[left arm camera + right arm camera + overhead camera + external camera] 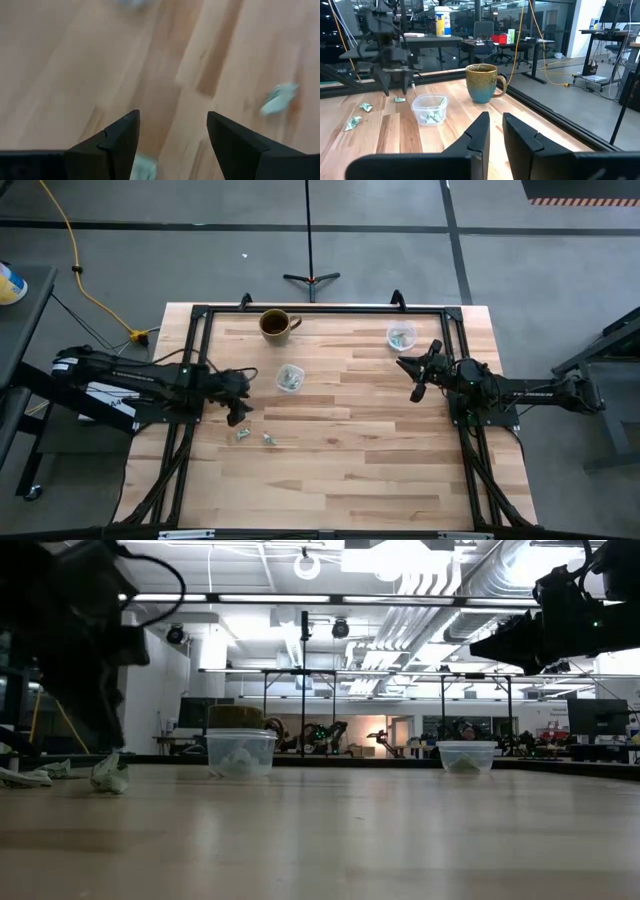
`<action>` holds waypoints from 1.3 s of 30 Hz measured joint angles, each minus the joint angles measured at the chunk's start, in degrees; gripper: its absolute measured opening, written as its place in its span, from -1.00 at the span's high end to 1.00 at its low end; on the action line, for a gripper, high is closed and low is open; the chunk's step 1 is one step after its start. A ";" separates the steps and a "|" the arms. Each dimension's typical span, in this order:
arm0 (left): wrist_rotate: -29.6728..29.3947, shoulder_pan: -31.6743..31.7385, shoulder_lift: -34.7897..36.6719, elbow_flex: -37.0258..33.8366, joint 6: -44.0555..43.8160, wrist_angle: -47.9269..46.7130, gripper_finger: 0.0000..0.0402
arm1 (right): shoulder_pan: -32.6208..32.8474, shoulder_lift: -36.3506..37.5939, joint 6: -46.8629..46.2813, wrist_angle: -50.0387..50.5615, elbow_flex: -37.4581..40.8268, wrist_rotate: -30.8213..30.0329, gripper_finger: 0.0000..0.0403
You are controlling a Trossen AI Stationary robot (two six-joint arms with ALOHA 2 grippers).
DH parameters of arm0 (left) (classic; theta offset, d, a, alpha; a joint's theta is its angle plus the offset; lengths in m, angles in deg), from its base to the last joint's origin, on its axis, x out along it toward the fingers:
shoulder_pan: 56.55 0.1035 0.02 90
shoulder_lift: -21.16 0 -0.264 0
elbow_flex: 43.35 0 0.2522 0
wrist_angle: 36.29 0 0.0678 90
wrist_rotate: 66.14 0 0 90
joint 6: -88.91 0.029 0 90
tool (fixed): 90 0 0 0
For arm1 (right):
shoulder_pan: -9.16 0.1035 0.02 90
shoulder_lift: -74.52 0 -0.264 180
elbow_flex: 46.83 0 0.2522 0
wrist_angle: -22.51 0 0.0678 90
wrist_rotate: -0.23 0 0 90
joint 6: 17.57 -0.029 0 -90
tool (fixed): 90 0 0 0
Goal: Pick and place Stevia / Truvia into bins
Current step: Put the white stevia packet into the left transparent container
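Three pale green packets lie flat on the wood near the table's left side [243,435] [268,439]. My left gripper [236,414] hangs open just above them, fingers pointing down. In the left wrist view one packet [145,167] shows low between the fingers and another [279,97] lies off to one side. One clear cup [290,378] with packets in it stands right of that gripper. The second cup [401,336], also with packets, stands near the far right corner. My right gripper [417,387] is raised beside that cup, shut and holding nothing.
A brown mug [276,324] stands near the far edge, behind the left cup; the right wrist view shows it [482,82] beyond the cup [431,109]. A black frame [320,308] runs round the table. Bare wood [350,460] fills the middle and near half.
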 joint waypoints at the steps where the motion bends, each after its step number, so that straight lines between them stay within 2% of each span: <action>1: 0.00 0.00 -1.49 0.81 -1.13 -1.71 -0.32 | 0.00 0.00 0.02 0.01 0.00 0.00 0.78; 9: 2.02 0.00 -10.14 3.92 -6.25 -9.48 -0.32 | 0.00 0.00 0.13 1.14 -0.02 0.00 0.74; 22: 2.29 0.00 -11.91 3.10 -10.20 -12.60 -0.29 | 0.00 0.00 0.61 2.00 -0.04 0.02 0.78; 26: 1.48 0.02 -11.89 2.50 -10.11 -12.67 -0.05 | 0.01 0.02 0.61 2.61 -0.07 0.01 0.76; 31: 1.33 0.02 -11.91 2.38 -9.93 -12.41 0.45 | 0.00 0.02 0.72 3.02 -0.07 0.01 0.78; 35: 3.54 0.02 -12.01 3.01 -9.03 -10.49 0.86 | 0.00 0.00 1.99 3.40 -0.07 0.01 0.79; 39: 1.64 0.00 -12.01 5.25 -7.75 -2.09 0.82 | 0.02 0.00 2.10 3.37 -0.07 0.02 0.79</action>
